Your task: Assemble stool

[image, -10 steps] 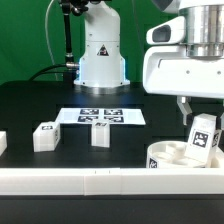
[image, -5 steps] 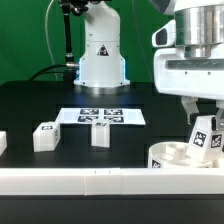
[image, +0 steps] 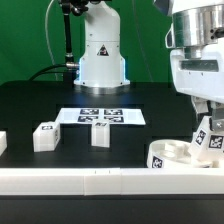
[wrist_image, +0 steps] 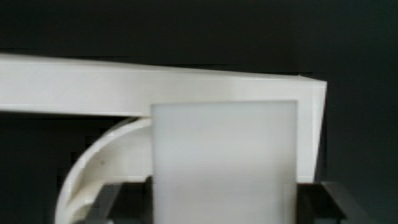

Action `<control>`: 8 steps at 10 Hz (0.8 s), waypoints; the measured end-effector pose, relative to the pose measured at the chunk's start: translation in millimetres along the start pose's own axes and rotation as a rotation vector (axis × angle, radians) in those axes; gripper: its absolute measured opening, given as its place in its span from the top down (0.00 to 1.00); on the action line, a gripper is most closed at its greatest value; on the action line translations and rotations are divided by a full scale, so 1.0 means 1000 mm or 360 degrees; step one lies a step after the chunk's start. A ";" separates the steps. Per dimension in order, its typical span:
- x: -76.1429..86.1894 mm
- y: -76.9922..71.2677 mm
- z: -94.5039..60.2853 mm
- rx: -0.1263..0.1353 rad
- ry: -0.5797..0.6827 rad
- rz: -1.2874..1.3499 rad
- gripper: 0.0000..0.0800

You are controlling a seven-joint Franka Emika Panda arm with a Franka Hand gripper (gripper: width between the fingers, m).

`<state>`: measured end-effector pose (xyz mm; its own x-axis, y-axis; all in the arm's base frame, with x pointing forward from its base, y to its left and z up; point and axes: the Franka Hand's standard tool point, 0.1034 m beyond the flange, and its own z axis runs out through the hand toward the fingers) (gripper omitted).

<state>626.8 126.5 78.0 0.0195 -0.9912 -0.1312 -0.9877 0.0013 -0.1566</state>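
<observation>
The round white seat disc (image: 168,155) lies at the exterior view's right, behind the front rail. My gripper (image: 206,112) is above the disc's right side and is shut on a tagged white leg (image: 210,138), which is tilted with its lower end at the disc. In the wrist view the leg (wrist_image: 222,155) fills the space between my dark fingers (wrist_image: 121,203), and the disc's curved rim (wrist_image: 98,160) shows beside it. Two loose legs (image: 45,135) (image: 100,133) stand on the black table, and a third (image: 2,142) is cut off at the left edge.
The marker board (image: 100,116) lies flat mid-table in front of the robot base (image: 100,60). A long white border rail (image: 90,180) runs along the front edge; it also shows in the wrist view (wrist_image: 160,85).
My gripper has moved toward the exterior view's right with the leg in it. The leg has shifted toward the disc's right side and tilted.
</observation>
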 end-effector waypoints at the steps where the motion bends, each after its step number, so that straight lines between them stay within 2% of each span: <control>1: -0.001 0.000 0.000 0.0001 -0.0010 0.0051 0.57; 2: -0.004 0.000 0.001 0.0013 -0.0035 0.0266 0.57; 5: -0.013 0.001 0.003 0.0053 -0.0078 0.0572 0.57; 8: -0.017 0.003 0.005 0.0043 -0.0114 0.0729 0.57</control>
<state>623.9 143.9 74.9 -0.4060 -0.8762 -0.2598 -0.8927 0.4411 -0.0924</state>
